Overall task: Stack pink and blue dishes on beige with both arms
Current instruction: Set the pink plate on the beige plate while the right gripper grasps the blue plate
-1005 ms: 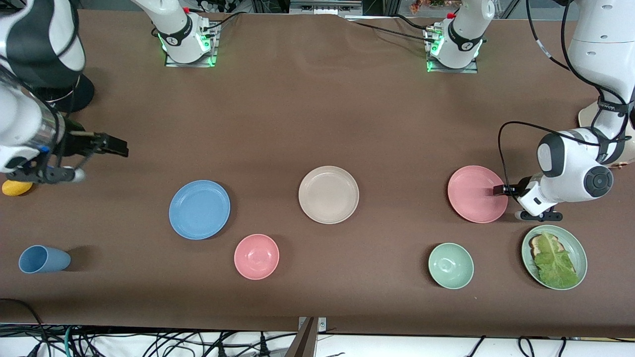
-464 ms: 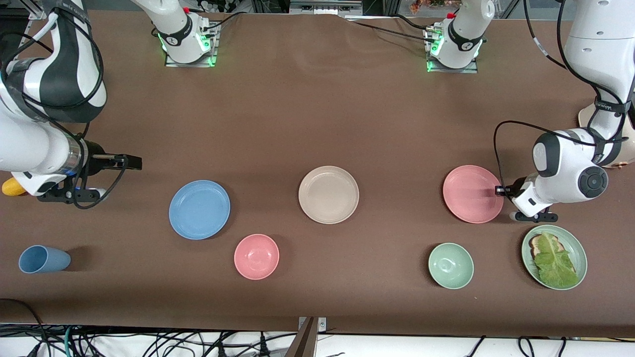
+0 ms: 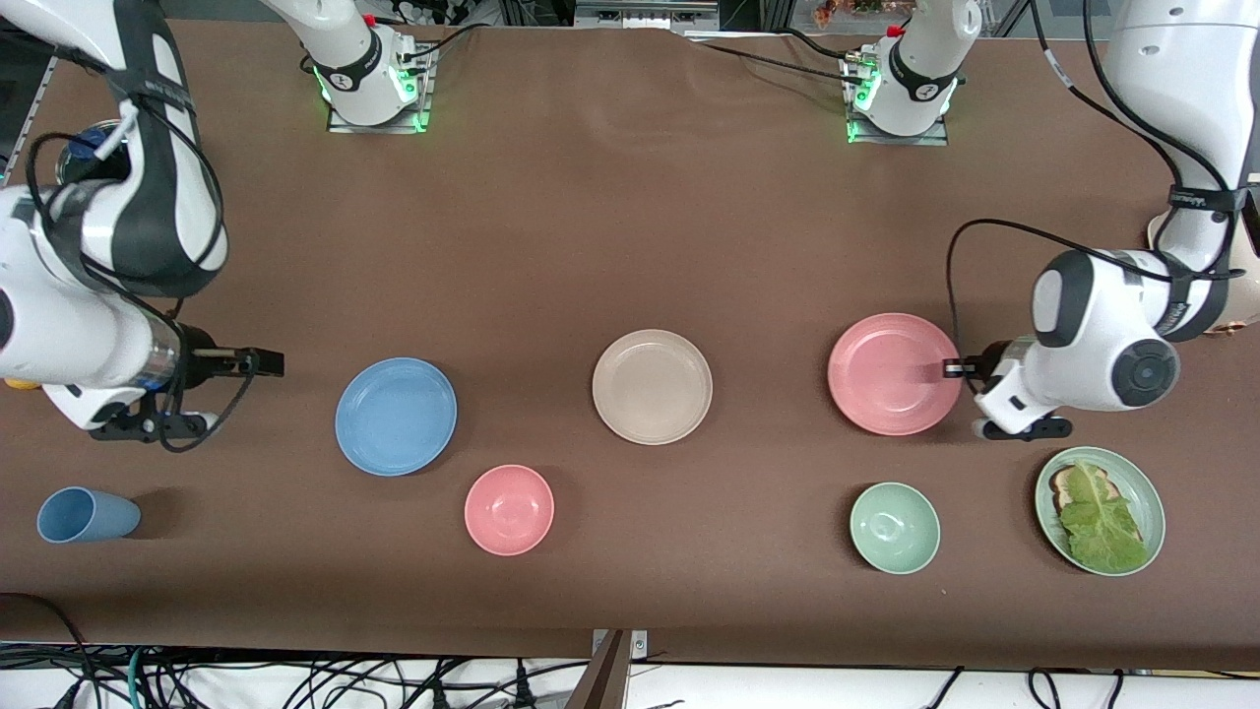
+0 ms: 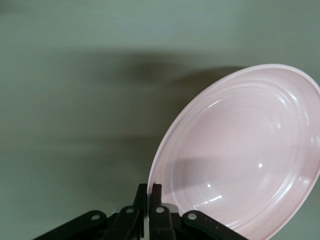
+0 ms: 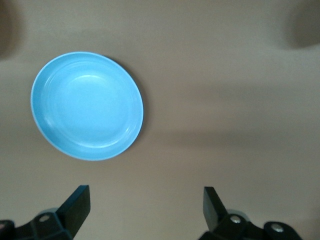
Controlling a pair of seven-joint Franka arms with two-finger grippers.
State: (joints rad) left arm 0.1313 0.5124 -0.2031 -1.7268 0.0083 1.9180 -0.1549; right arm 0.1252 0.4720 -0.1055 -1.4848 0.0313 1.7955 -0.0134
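The left tool (image 3: pixel 951 368) is clamped on the rim of the pink plate (image 3: pixel 894 373), which it holds tilted above the table (image 3: pixel 630 226). From there the beige plate (image 3: pixel 652 386) lies toward the right arm's end, resting at the table's middle. The right tool (image 5: pixel 145 205), fingers spread wide and holding nothing, hangs beside the blue plate (image 3: pixel 396 416), which lies flat between it and the beige plate.

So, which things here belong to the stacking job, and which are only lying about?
Job: pink plate clamped by the left hand; blue plate; beige plate; open right hand.
Lying about: pink bowl; green bowl; blue cup; green plate with lettuce.
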